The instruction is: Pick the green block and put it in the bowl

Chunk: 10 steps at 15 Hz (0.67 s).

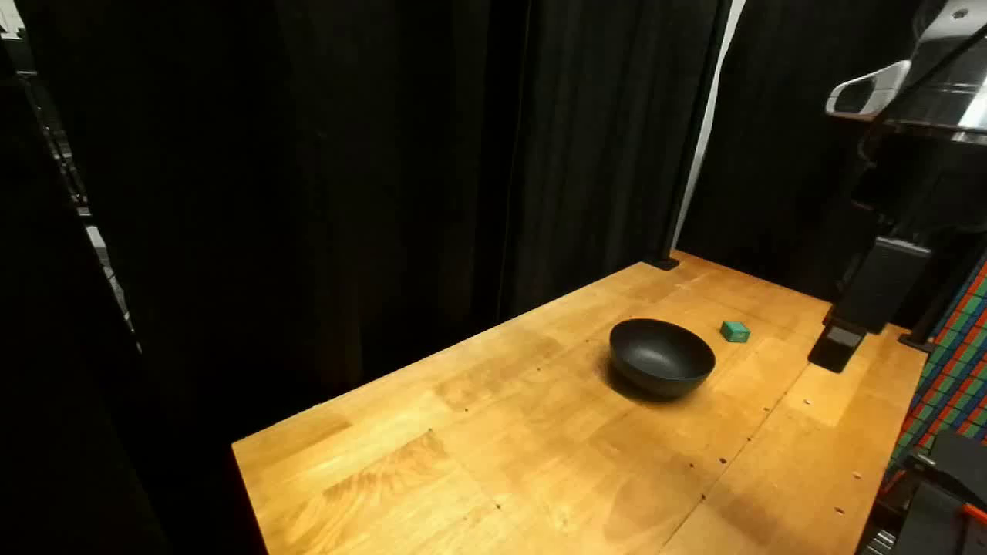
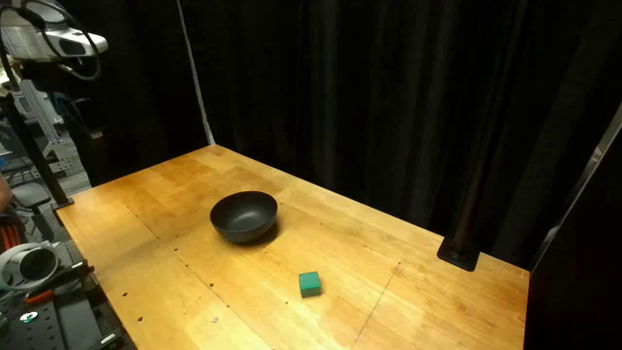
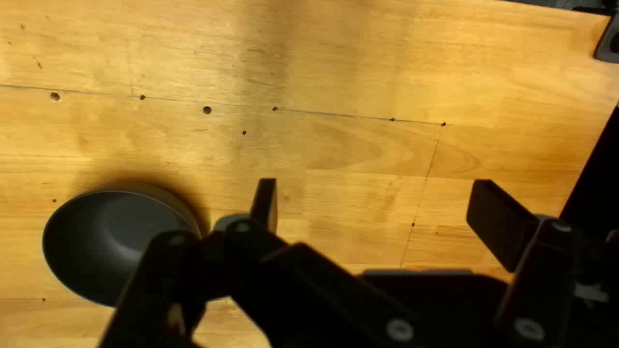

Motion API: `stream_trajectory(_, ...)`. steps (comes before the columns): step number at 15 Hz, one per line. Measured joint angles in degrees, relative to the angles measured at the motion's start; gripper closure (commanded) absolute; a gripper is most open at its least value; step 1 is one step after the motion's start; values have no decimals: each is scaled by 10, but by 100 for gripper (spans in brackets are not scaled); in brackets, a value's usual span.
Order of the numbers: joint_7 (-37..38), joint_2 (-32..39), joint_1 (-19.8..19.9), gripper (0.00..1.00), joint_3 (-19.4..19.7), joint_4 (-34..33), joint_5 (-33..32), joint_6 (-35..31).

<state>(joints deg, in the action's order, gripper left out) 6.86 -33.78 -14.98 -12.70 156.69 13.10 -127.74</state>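
The green block (image 1: 735, 331) rests on the wooden table near the bowl in an exterior view; the block (image 2: 310, 284) also shows in an exterior view, apart from the bowl. It does not show in the wrist view. The black bowl (image 1: 661, 358) stands upright on the table; it also shows in an exterior view (image 2: 244, 216) and at the left of the wrist view (image 3: 116, 241), partly covered by a finger. My gripper (image 3: 375, 193) is open and empty, its fingers wide apart above the table. The gripper (image 1: 848, 327) hangs at the right in an exterior view.
The wooden table (image 2: 160, 272) has small holes and seams. A black post (image 2: 461, 243) stands on a base at the table's edge. Dark curtains (image 1: 385, 154) hang behind. A side cart (image 2: 68, 311) with tools stands beside the table.
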Motion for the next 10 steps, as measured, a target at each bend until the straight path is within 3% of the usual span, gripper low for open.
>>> stream_trajectory(10,17,9,10,0,1,-3,-1,-12)
